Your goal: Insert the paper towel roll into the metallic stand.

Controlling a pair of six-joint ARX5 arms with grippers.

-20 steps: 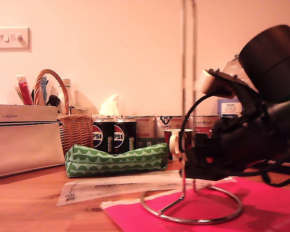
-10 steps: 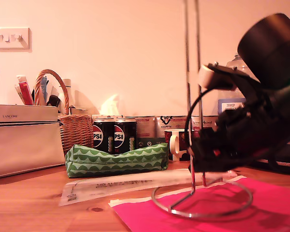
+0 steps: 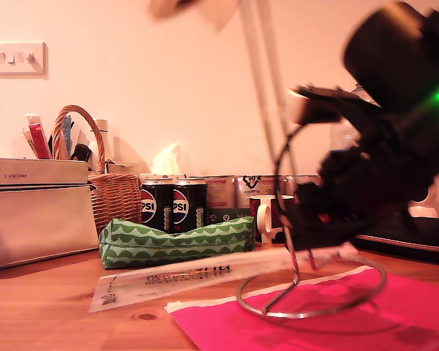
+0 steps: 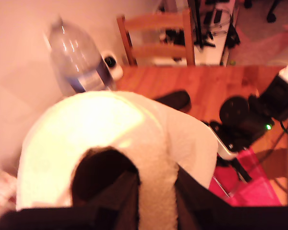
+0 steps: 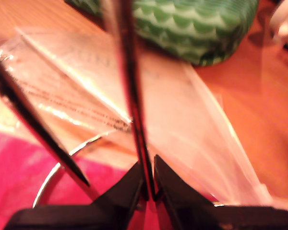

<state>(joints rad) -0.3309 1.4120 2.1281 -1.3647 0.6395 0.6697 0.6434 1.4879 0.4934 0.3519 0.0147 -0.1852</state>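
The metallic stand (image 3: 267, 131) has tipped, clenched in my second pincer (image 5: 148, 189), while my first pincer (image 4: 151, 191) grasps the paper towel roll (image 4: 101, 139), not yet threaded

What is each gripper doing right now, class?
My first gripper: closed on the paper towel roll.
My second gripper: closed on the metallic stand.

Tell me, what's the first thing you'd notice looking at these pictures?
The metallic stand grabs the eye: it leans tilted over the pink mat at the exterior view's right, with my second gripper pinched on its upright rod. Next is the big white paper towel roll, filling the first wrist view in my first gripper. Two Pepsi cans stand behind a green pouch.
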